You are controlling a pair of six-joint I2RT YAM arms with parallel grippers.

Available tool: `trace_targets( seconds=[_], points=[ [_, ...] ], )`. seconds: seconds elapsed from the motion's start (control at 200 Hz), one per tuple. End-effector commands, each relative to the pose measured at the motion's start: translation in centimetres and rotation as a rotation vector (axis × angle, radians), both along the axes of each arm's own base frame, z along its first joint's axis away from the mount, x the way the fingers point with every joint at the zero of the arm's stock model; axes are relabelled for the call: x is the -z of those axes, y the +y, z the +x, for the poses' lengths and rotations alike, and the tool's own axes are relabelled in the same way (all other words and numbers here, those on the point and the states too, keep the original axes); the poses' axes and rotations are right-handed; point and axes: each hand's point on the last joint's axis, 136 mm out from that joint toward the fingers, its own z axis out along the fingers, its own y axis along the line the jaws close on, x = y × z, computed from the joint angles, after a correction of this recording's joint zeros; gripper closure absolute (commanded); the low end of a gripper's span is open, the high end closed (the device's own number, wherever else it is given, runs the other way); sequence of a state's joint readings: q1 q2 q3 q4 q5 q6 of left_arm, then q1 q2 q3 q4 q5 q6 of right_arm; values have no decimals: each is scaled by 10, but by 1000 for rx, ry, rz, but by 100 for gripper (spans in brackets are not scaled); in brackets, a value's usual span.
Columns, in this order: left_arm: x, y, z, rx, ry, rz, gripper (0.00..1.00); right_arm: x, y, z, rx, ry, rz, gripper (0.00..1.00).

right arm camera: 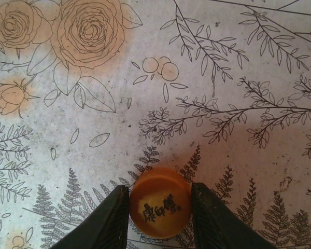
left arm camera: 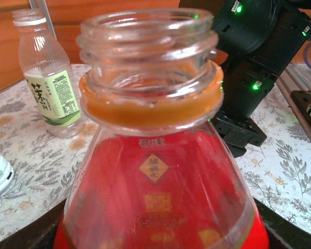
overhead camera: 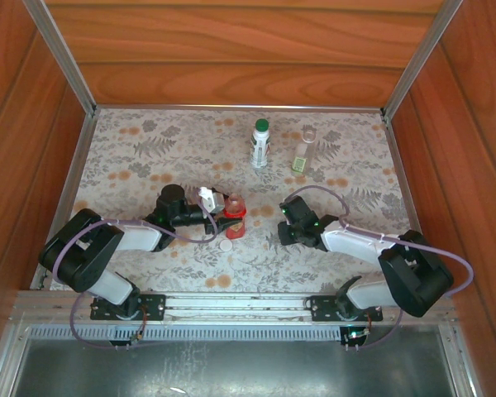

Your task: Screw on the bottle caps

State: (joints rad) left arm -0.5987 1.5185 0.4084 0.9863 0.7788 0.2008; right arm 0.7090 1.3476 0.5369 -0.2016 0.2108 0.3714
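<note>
The orange cap [right arm camera: 159, 208] sits on the floral cloth [right arm camera: 223, 62], pinched between the fingers of the right gripper [right arm camera: 159, 194]. The uncapped red bottle [overhead camera: 234, 217] stands mid-table, clamped by the left gripper [overhead camera: 226, 217]. A white cap [overhead camera: 225, 245] lies just beside it.

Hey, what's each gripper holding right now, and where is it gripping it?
The left gripper holds the red bottle by its body, below the neck. The right gripper pinches the orange cap by its sides.
</note>
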Motion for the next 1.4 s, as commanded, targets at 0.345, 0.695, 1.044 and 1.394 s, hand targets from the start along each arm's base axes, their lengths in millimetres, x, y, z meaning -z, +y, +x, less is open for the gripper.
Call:
trace_targets(
  seconds=[0.345, 0.695, 1.044, 1.394],
  points=[
    [7, 0, -2, -5, 22, 8, 36, -43, 10, -3, -65, 9, 3, 66],
    [8, 0, -1, -4, 24, 10, 36, -115, 38, -8, -168, 65, 34, 66],
    [10, -1, -1, 0, 28, 14, 36, -185, 69, -4, -291, 38, 58, 65],
    [13, -1, -1, 6, 19, 22, 36, -231, 113, -1, -442, -14, 90, 65]
  ],
)
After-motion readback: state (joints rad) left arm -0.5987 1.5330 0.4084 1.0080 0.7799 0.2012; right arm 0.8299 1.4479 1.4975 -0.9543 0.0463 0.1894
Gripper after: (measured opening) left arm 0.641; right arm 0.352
